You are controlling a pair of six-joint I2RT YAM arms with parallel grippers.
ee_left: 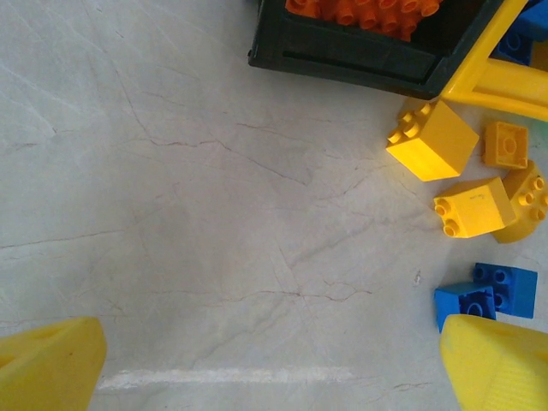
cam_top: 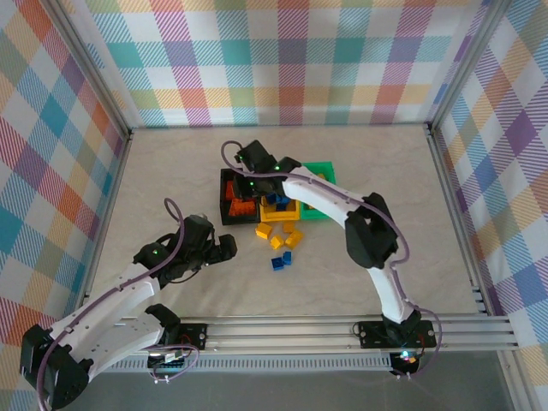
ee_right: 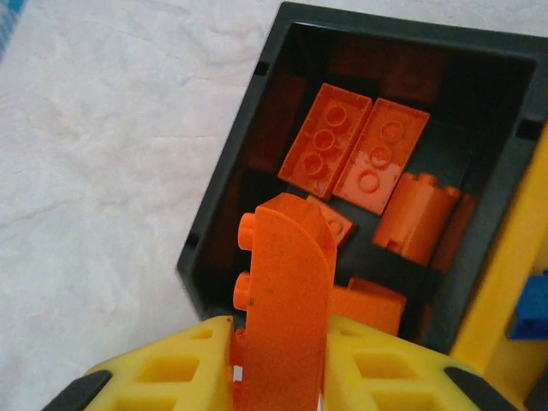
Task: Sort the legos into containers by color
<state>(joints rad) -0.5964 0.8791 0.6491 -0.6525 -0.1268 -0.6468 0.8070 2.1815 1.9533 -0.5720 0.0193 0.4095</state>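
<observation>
My right gripper [ee_right: 278, 360] is shut on an orange lego with a rounded edge [ee_right: 287, 291], held upright above the black container [ee_right: 223, 205]. Several orange legos [ee_right: 325, 141] lie inside it. From above, that gripper [cam_top: 248, 175] hangs over the black container [cam_top: 226, 208], with the yellow container [cam_top: 289, 211] and the green container [cam_top: 324, 169] to its right. My left gripper [ee_left: 274, 368] is open over bare table, and its yellow fingertips [ee_left: 51, 364] hold nothing. Loose yellow legos [ee_left: 432, 141] and blue legos [ee_left: 488, 295] lie to its right.
The loose yellow legos [cam_top: 276, 242] and blue legos [cam_top: 281, 261] sit on the table just in front of the yellow container. Blue legos [cam_top: 276, 200] lie inside that container. Checked walls enclose the table on three sides. A metal rail [cam_top: 342, 330] runs along the near edge.
</observation>
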